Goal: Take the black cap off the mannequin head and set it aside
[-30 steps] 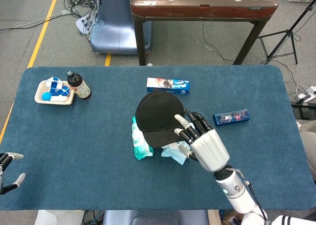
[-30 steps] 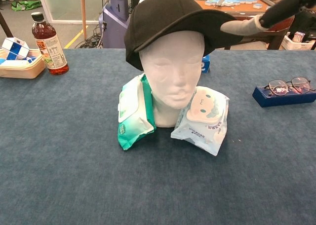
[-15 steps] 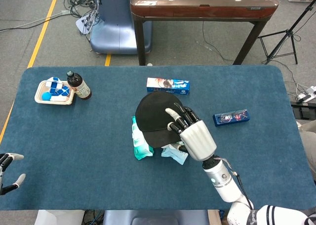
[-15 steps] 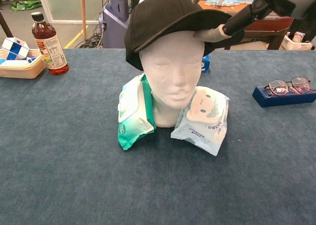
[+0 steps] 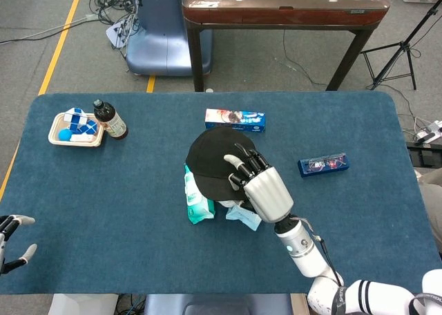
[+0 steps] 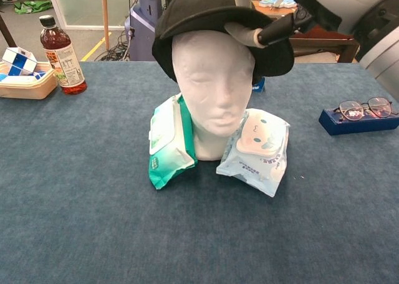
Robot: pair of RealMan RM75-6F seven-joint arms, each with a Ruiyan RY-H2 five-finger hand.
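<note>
The black cap (image 5: 209, 156) (image 6: 198, 10) sits on the white mannequin head (image 6: 215, 91) at the table's middle, tipped back so the forehead shows. My right hand (image 5: 259, 185) (image 6: 333, 4) pinches its brim on the right side: the thumb presses under the brim in the chest view and the other fingers lie over the crown. My left hand (image 5: 10, 237) hangs at the near left table edge, fingers apart and holding nothing, far from the cap.
A green wipes pack (image 6: 167, 141) and a light blue pack (image 6: 255, 150) lean against the mannequin's neck. Glasses on a blue case (image 6: 358, 113) lie to the right. A brown bottle (image 6: 60, 56) and a tray (image 5: 59, 137) stand far left, a toothpaste box (image 5: 235, 119) behind.
My right hand moved left onto the cap and closed on the brim. The cap has tilted up and back, baring more of the forehead. The left hand stayed put.
</note>
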